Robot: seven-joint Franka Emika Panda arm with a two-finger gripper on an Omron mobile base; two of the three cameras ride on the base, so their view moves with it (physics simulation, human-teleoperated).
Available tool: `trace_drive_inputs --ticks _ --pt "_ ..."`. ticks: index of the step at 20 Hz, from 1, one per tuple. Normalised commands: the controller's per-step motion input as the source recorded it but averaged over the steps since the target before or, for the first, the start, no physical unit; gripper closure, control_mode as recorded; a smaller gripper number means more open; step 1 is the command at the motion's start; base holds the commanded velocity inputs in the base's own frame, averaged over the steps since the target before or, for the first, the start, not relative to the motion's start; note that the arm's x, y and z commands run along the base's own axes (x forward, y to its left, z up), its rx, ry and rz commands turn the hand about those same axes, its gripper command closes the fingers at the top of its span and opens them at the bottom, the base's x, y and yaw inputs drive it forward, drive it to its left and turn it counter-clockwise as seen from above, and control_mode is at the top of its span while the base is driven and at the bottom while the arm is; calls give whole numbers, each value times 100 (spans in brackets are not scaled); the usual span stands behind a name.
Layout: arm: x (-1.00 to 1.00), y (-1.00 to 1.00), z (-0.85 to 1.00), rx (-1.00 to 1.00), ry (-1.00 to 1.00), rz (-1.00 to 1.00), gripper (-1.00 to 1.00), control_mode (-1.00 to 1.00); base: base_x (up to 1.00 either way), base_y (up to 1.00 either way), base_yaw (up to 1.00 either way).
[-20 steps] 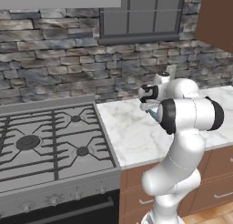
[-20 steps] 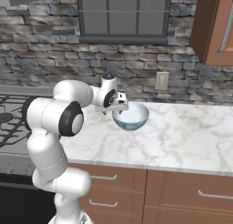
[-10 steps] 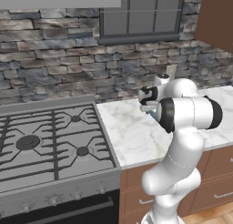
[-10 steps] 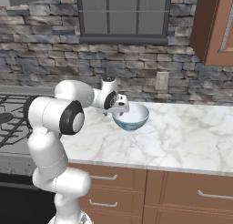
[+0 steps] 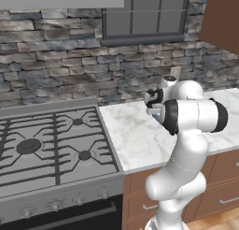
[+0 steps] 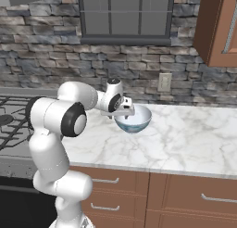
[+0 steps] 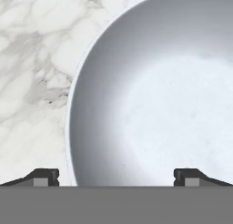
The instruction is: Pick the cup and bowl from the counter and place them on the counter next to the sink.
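The pale blue-white bowl (image 6: 139, 123) sits on the white marble counter (image 6: 185, 139) near the back wall. My gripper (image 6: 124, 112) hangs just over the bowl's left rim, pointing down. In the hand view the bowl (image 7: 150, 104) is very close. My open gripper (image 7: 116, 177) straddles its rim, one fingertip (image 7: 43, 176) over the marble (image 7: 32, 59) and the other over the bowl's inside. Nothing is held. From the left base view my gripper (image 5: 153, 99) shows beside the arm's elbow. The cup and the sink are out of view.
A grey gas stovetop (image 5: 46, 145) with black grates borders the counter on the left. The stone wall behind carries a wall outlet (image 6: 163, 82). A brown upper cabinet (image 6: 217, 28) hangs at the right. Bare marble stretches to the right of the bowl.
My gripper has sunk a little closer to the bowl's rim, still open. The bowl has not moved.
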Motion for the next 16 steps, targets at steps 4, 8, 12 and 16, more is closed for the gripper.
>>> trace_drive_inputs --ticks 4,8,12,16 --pt "0 0 -12 0 0 0 -100 -100 0 0 0" --pt "0 0 -10 0 0 0 -100 -100 0 0 0" --pt "0 0 -11 0 0 0 -100 -100 0 0 0" --pt "0 0 0 0 0 0 -100 -100 0 0 0"
